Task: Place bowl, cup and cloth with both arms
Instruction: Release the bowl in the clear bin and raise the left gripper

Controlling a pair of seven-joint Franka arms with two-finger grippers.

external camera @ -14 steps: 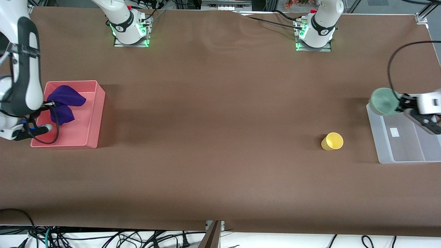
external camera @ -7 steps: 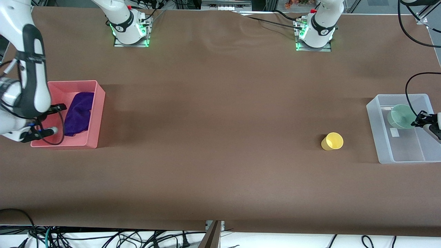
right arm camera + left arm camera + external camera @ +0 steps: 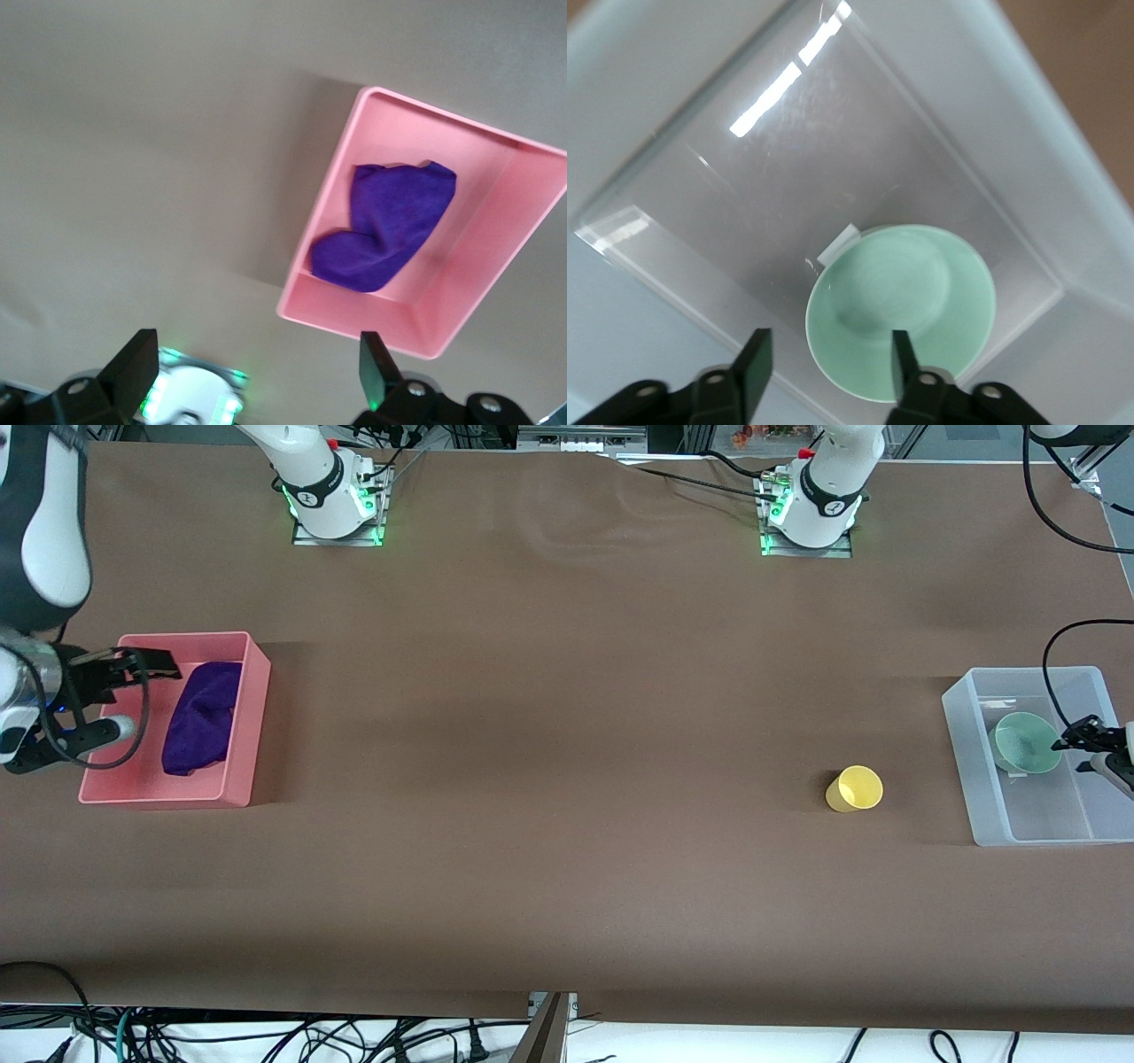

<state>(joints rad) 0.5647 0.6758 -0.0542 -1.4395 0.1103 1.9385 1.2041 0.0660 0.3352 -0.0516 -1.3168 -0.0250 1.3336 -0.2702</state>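
Observation:
The mint-green bowl (image 3: 1026, 742) lies in the clear bin (image 3: 970, 762) at the left arm's end of the table. My left gripper (image 3: 1074, 737) is open just above the bowl's rim and holds nothing. In the left wrist view the bowl (image 3: 902, 305) shows between and below the open gripper (image 3: 828, 367). The purple cloth (image 3: 202, 717) lies crumpled in the pink bin (image 3: 244, 717). My right gripper (image 3: 151, 664) is open and empty over that bin's edge. The right wrist view shows the open gripper (image 3: 252, 367), the cloth (image 3: 385, 226) and the bin (image 3: 319, 212). The yellow cup (image 3: 855, 788) sits on the table beside the clear bin.
Both arm bases (image 3: 332, 500) (image 3: 811, 509) stand along the table's edge farthest from the front camera. The brown table (image 3: 549, 735) is bare between the two bins except for the yellow cup. Black cables hang by both grippers.
The right gripper let the cloth drop into the pink bin and rose. The left gripper carried the bowl down into the clear bin and opened.

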